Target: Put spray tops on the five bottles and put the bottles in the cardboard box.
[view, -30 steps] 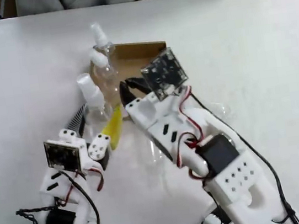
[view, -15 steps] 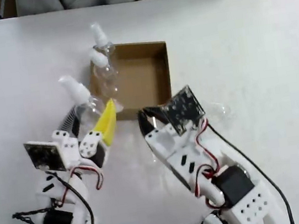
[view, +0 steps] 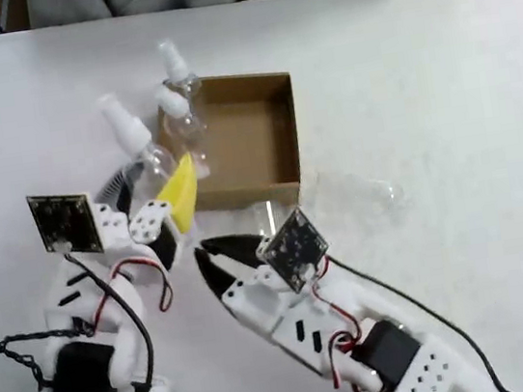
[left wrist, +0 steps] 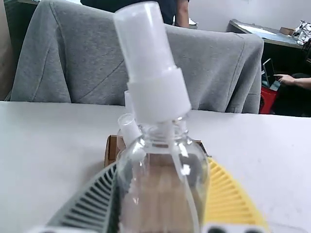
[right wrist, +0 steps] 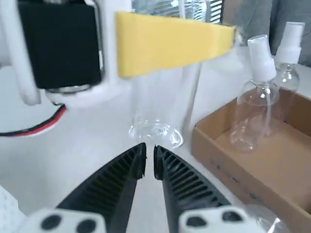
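Left gripper (view: pixel 154 180): closed on a clear spray bottle (left wrist: pixel 163 194), held just left of the cardboard box (view: pixel 266 127), not yet inside.
Spray top (left wrist: pixel 150 63): seated crooked; it may be knocked off against the two capped bottles (view: pixel 176 106) inside the box's left wall.
Right gripper (right wrist: pixel 146 162): jaws nearly shut, nothing held, just in front of the box; the held bottle's base could be struck.
Loose bottle (view: pixel 353 188): lying just right of the box.
Views: the top's tilt is shown by the left wrist view; the loose bottle by the high view.

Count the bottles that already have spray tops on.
3. One bottle is held by the left gripper beside the cardboard box; two more bottles stand inside the box by one wall. None seems hidden.
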You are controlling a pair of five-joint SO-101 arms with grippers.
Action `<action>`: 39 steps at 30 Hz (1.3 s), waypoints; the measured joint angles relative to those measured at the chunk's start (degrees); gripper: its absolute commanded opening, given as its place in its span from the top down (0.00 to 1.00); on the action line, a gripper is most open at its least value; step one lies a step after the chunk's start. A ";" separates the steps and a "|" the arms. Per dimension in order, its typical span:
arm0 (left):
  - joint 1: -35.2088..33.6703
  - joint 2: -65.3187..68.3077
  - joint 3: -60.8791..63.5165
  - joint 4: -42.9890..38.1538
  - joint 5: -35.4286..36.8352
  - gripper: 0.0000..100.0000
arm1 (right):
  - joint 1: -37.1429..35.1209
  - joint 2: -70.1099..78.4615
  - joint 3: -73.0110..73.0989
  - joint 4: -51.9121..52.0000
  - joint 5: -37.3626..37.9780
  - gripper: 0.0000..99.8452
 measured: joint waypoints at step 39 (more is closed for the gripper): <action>5.80 -0.53 -9.58 18.55 -2.64 0.98 | -1.58 -1.14 7.12 -15.21 -2.99 0.99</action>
